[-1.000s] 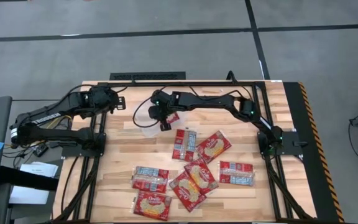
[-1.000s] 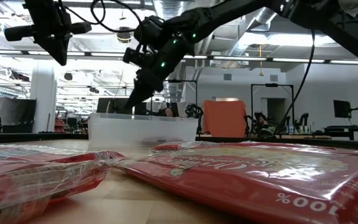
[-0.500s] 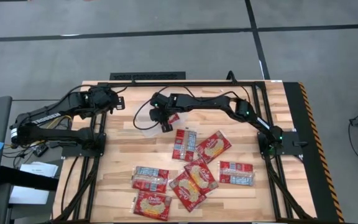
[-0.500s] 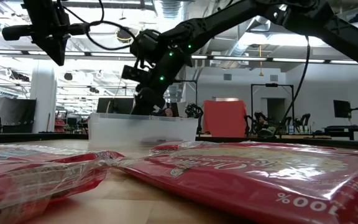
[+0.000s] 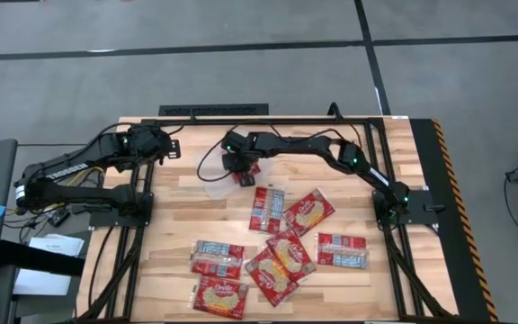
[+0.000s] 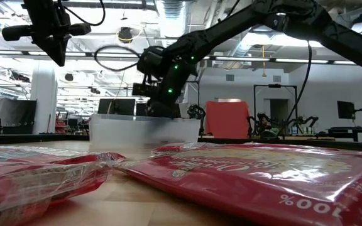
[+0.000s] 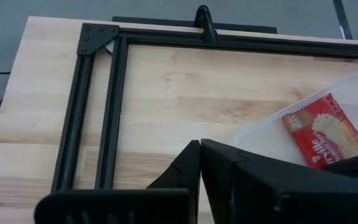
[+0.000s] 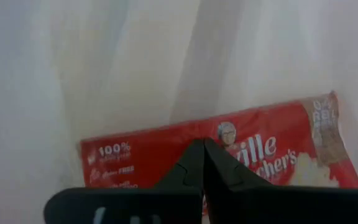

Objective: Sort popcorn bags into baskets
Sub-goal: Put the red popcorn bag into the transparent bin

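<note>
My right gripper (image 5: 239,171) reaches down into the transparent tray (image 5: 212,186) near the table's far middle, and is shut just above a red popcorn bag (image 8: 272,155). The left wrist view shows this bag (image 7: 325,129) inside the tray (image 7: 260,134), popcorn picture up. In the low view the gripper (image 6: 162,108) dips behind the tray wall (image 6: 143,133). Several other bags (image 5: 268,209) lie flat on the table nearer the front. My left gripper (image 7: 199,152) is shut, holds nothing and waits raised over the far left (image 5: 171,148). My right gripper comes at the bag from above, slanting down, with its shut fingers (image 8: 191,163) about midway along the bag's length (image 8: 229,140). The fingers themselves hide part of the bag. The bag lies roughly flat on the tray's floor.
A black frame (image 5: 268,121) runs around the table's working area. Loose bags crowd the front middle (image 5: 281,256) and fill the low view's foreground (image 6: 263,182). Bare wood shows left of the tray (image 5: 174,193) and at the front right (image 5: 376,288).
My right gripper has gone down empty into the tray, to the bag already lying there, and has tipped more upright, shifting slightly to the right. In the low view its fingers have sunk from above the tray rim to behind the tray wall.
</note>
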{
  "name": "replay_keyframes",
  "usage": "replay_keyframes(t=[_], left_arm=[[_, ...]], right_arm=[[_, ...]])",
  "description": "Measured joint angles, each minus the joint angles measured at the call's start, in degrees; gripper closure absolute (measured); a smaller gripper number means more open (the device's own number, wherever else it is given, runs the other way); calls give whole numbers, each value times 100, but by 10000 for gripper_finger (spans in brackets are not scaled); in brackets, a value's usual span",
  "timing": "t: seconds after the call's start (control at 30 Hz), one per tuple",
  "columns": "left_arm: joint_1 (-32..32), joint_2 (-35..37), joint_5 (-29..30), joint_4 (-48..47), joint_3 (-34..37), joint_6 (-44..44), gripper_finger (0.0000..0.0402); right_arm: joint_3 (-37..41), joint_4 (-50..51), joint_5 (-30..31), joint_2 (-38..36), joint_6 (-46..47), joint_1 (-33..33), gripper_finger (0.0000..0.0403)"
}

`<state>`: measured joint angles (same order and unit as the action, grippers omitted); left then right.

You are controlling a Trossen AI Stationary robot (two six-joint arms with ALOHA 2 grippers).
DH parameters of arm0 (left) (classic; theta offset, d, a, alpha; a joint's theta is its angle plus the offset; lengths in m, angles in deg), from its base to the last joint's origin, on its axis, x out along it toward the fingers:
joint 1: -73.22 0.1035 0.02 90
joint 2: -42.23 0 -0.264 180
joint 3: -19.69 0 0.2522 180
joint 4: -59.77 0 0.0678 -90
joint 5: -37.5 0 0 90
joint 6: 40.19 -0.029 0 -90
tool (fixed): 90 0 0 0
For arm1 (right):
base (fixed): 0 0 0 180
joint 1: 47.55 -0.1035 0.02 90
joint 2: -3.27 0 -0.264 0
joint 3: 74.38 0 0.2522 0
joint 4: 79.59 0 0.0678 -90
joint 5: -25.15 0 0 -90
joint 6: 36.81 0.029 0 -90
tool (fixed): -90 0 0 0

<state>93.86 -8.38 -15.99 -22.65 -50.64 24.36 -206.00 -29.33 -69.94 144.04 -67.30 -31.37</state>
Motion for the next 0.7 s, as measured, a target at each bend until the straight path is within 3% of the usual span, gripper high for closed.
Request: replay_keyframes(t=[0.1, 0.43, 0.7], left_arm=[[0, 0, -8, -2, 49, 7, 401], [0, -2, 2, -4, 72, -24, 401], [0, -2, 20, -4, 72, -31, 401]], right_arm=[[-22, 101, -3, 72, 6, -12, 392], [-386, 492, 808, 105, 5, -71, 380], [-456, 745, 840, 108, 85, 50, 387]])
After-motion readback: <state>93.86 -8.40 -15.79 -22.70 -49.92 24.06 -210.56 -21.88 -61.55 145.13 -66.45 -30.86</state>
